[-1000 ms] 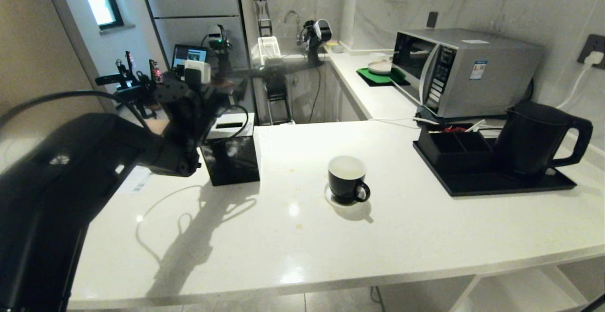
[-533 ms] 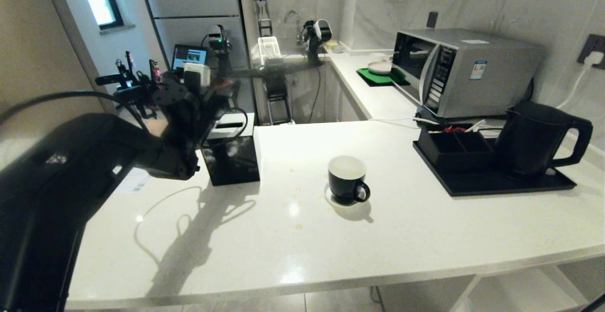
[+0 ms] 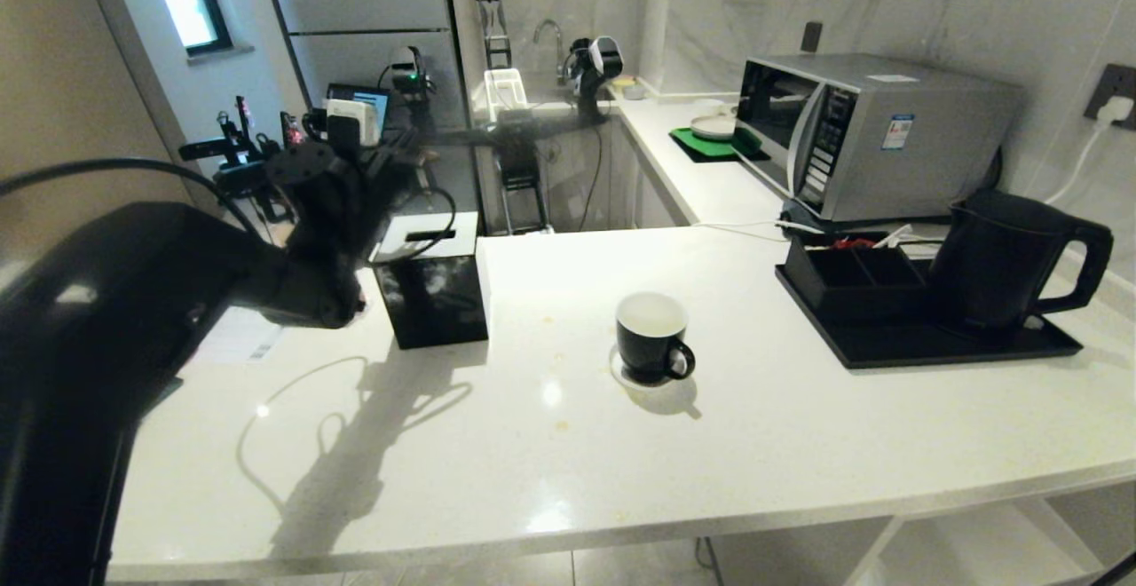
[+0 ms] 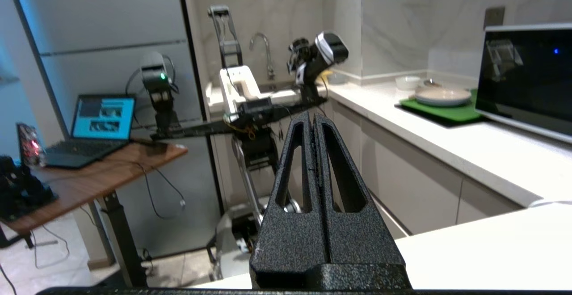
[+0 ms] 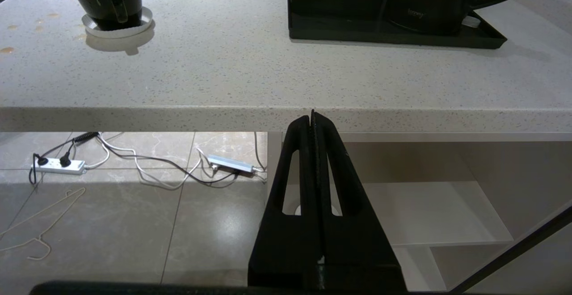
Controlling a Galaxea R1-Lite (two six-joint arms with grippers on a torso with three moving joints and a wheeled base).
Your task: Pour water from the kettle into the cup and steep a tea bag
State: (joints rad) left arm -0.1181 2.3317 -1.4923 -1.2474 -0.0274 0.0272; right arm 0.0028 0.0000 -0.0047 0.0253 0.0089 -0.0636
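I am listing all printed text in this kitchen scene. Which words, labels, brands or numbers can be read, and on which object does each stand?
Kettle: a small pale brand word low on its body, too blurred to read.
Microwave: a sticker on its side and marks on its control panel, too small to read.
White paper label on the counter: a printed code, unreadable.
Nothing else legible.

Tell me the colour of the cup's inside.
White inside; the cup is glossy black outside. Best seen in the head view.
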